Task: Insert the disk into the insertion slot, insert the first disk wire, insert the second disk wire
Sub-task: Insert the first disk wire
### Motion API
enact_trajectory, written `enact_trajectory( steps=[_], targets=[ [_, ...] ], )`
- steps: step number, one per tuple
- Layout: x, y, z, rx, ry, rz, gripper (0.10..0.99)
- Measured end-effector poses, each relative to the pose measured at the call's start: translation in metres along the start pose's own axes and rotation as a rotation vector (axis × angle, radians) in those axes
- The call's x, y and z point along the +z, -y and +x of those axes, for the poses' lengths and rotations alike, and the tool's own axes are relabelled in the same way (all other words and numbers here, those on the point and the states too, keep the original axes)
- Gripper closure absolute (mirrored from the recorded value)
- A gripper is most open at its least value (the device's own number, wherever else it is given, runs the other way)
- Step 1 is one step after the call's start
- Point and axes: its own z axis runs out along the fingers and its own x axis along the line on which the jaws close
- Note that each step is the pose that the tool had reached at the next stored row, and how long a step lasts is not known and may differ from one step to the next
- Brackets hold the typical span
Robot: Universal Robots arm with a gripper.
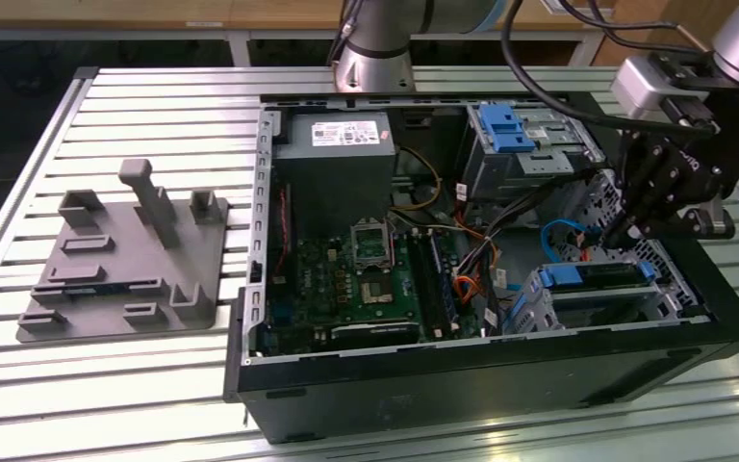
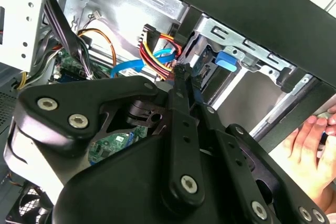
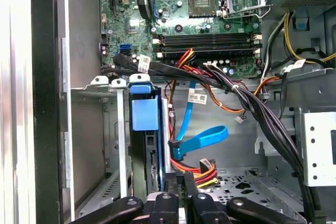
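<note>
Table [image 1: 151,96]: slatted metal. It carries a grey moulded fixture [image 1: 126,260] on the exterior view's left and an open computer case [image 1: 472,375] beside it.

Case interior: the motherboard [image 1: 357,279] lies flat on the floor. The insertion slot [image 1: 533,306], a perforated metal cage, stands in the corner towards the exterior view's right.

Disk [image 1: 597,279]: seated in the insertion slot, with its blue bracket showing along the upper edge. In the first wrist view the bracket tab [image 3: 144,111] stands just above the cage rail.

Gripper [image 1: 618,231]: lowered into the case just beside the disk. In the first wrist view the gripper [image 3: 180,178] has its jaws drawn close together at the disk's connector end. I cannot tell whether a plug is pinched between them.

Wires: the blue data cable [image 3: 202,139] curls loose just above the jaws. The red, yellow and black power wires [image 3: 202,167] run in beside them. A thick black cable bundle [image 3: 247,103] crosses overhead.

Person's hand [image 2: 308,140]: rests outside the case wall, near the cage.

Hazards, as judged:
- A plug offered skew to the disk's port could jam or bend the contacts, since the wires are crowded and approach at an angle.
- The slack blue loop could catch on the jaws and drag its plug.
- Pushing on the connector end could shift the disk in the cage if the bracket is not fully latched.
- The hand lies close to the arm's working space.
</note>
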Motion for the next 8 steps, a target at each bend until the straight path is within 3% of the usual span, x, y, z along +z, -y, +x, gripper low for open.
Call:
enact_trajectory(
  steps=[8],
  targets=[
    [0.0005,0.0008,0.0101,0.0,0.001,0.0,0.922]
  ],
)
